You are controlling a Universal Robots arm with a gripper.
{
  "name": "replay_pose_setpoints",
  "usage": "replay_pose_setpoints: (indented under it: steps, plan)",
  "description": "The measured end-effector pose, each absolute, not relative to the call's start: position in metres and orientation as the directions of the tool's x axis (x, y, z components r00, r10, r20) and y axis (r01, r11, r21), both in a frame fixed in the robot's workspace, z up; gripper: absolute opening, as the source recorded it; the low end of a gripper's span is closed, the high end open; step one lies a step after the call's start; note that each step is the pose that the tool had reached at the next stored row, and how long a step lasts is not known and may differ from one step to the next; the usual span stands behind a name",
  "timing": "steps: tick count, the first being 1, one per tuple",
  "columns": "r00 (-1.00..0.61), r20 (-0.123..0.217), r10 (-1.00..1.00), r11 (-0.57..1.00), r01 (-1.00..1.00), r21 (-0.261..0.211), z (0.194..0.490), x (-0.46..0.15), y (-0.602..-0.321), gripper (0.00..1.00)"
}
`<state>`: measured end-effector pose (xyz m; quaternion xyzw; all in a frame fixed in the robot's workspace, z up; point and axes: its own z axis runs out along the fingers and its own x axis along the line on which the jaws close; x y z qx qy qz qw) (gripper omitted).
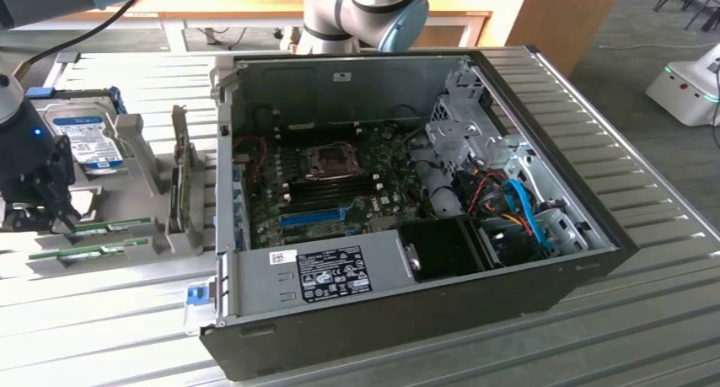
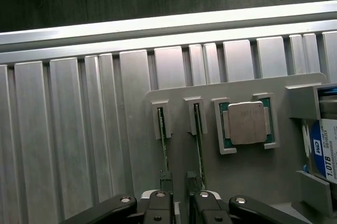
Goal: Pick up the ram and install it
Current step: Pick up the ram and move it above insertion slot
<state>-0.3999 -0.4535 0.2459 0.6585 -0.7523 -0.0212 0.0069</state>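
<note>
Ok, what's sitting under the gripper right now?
Two ram sticks stand on edge in the grey holder below the open gripper; the ends nearest it are covered by its fingers.

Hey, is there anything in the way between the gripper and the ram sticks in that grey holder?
Nothing visible. The open gripper hangs right above the two ram sticks, which stand on edge in the grey holder, with only air between them.

silver-grey tubular arm (image 1: 343,12) with pale blue joint caps (image 1: 407,24); black gripper (image 2: 180,181), bright round screws (image 2: 125,200) at finger pivots (small blue light (image 1: 37,134) on the wrist).
</note>
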Motion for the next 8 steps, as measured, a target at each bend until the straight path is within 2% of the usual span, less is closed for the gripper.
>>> replay_pose_setpoints:
  steps: [8]
  plan:
    - [-0.13,-0.018,-0.991,0.129,-0.991,0.041,0.2458,-0.3999,-0.4536,0.24]
